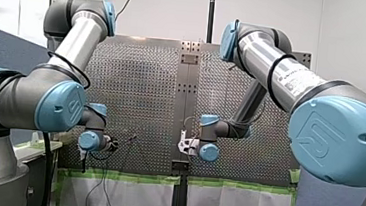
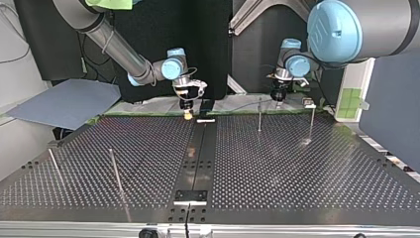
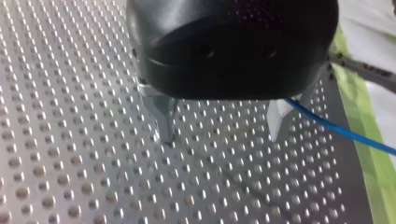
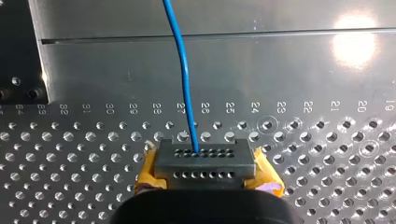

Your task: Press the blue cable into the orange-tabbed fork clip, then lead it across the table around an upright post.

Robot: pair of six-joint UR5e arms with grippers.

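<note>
My right gripper (image 4: pixel 201 154) is clamping the blue cable (image 4: pixel 184 70): in the right wrist view its yellow pads (image 4: pixel 148 170) are sitting apart with a dark perforated block between them, and the cable is coming out of that block and running straight ahead over the perforated table (image 4: pixel 327 158) onto the smooth plate beyond. In the top view this gripper is hanging low over the table's far edge, beside the central strip, with its yellow tip nearly touching the surface. My left gripper (image 3: pixel 223 126) is standing with its 2 metal fingers (image 3: pixel 166 116) well apart and nothing between them. In the left wrist view the cable is passing just beside 1 finger, outside the gap, and leading off toward the green-taped edge (image 3: pixel 369 154). In the top view this gripper is hovering at the far edge toward the view's right. Near it, 2 upright posts are standing, 1 (image 2: pixel 259 114) just beside it and 1 (image 2: pixel 311 121) further right. 2 more posts (image 2: pixel 115 171) are rising well apart from both grippers at the view's left, nearer the camera. I cannot tell which piece is the fork clip.
</note>
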